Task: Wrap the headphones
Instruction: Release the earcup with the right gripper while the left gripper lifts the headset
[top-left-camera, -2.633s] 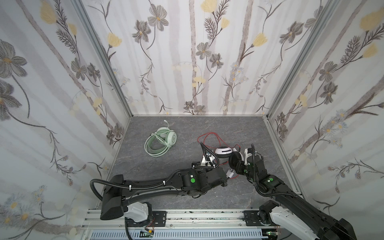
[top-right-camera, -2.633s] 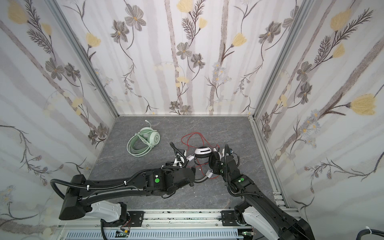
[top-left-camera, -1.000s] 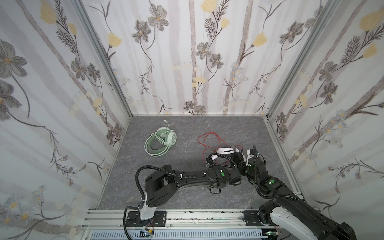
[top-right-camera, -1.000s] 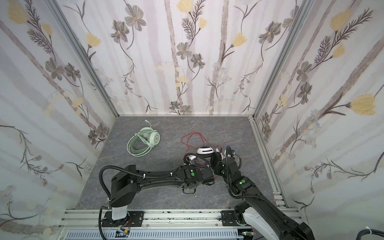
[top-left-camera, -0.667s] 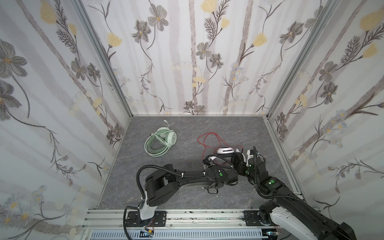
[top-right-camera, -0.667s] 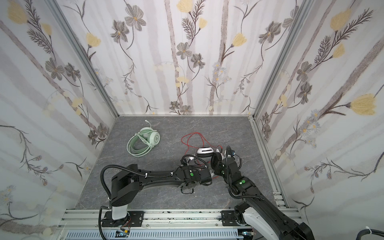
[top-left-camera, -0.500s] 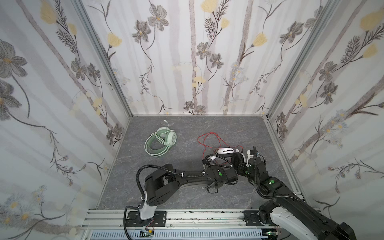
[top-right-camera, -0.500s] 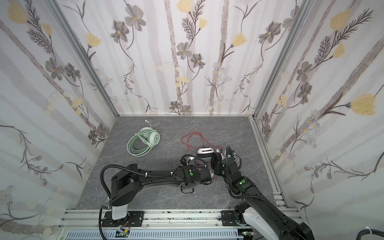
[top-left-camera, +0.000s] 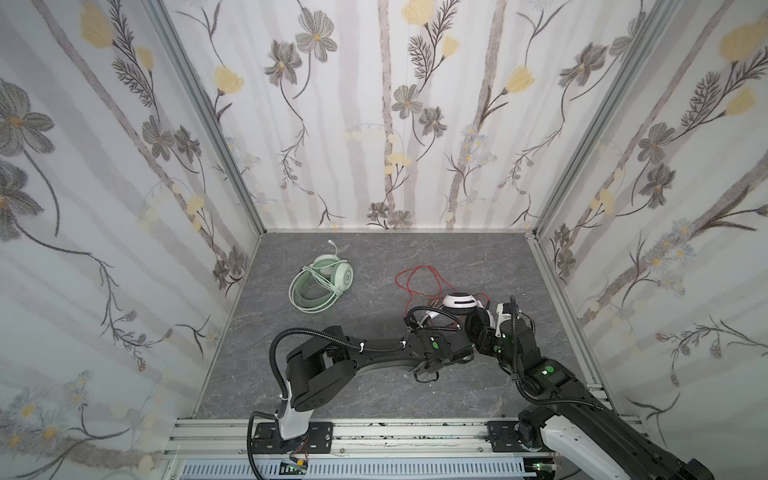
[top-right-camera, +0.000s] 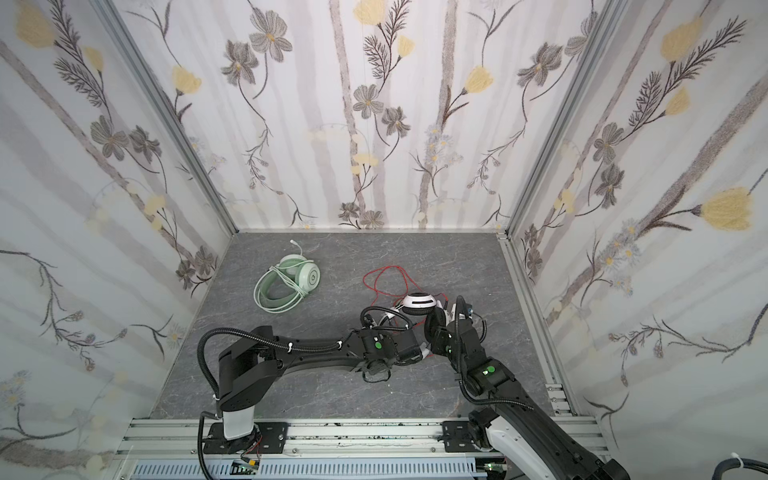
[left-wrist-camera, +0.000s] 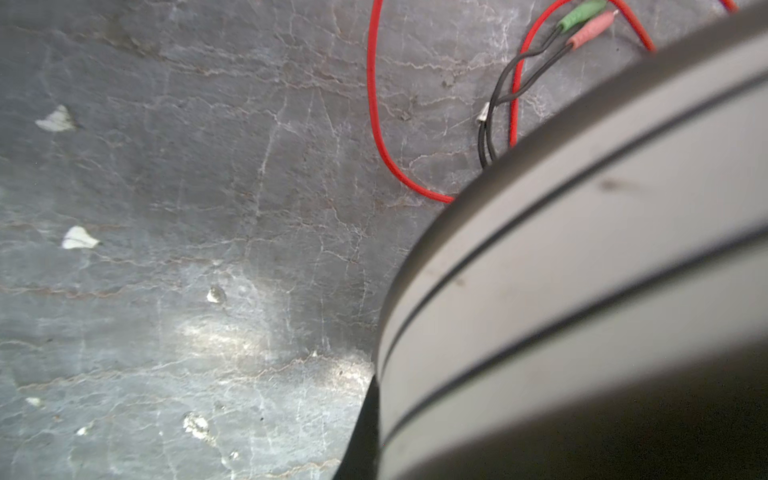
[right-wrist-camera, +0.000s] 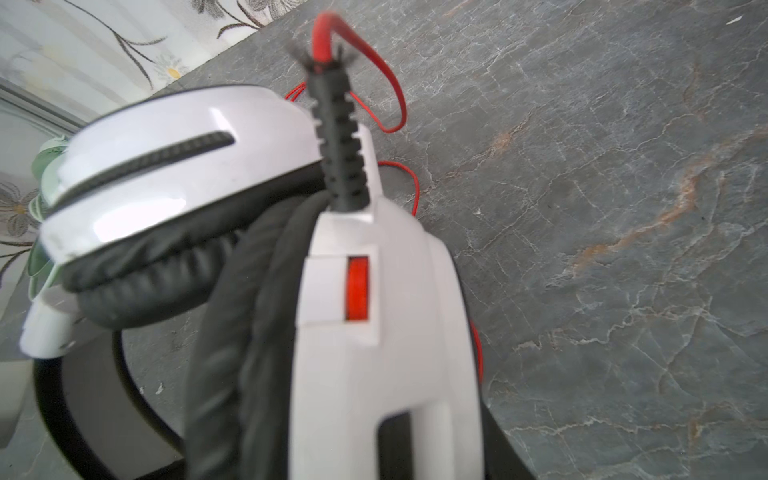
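The white-and-black headphones (top-left-camera: 459, 304) (top-right-camera: 419, 305) stand at the right middle of the floor, their thin red cable (top-left-camera: 415, 276) looped loose behind them. My right gripper (top-left-camera: 482, 328) is at the near ear cup (right-wrist-camera: 374, 374), which fills its wrist view and hides its fingers. My left gripper (top-left-camera: 465, 353) reaches across to the headband (left-wrist-camera: 582, 270), close against it; its jaws are hidden. The mint green headphones (top-left-camera: 322, 282) (top-right-camera: 286, 286) lie at the back left with their cable wound round them.
Green and pink plugs (left-wrist-camera: 582, 20) on thin black leads lie on the grey stone floor (top-left-camera: 374, 399) beside the red cable. Flowered walls close in the back and both sides. A metal rail (top-left-camera: 374, 432) runs along the front edge.
My left arm has folded at the elbow and its gripper has swung right to the headband, where its jaws closed. The right arm has hardly moved.
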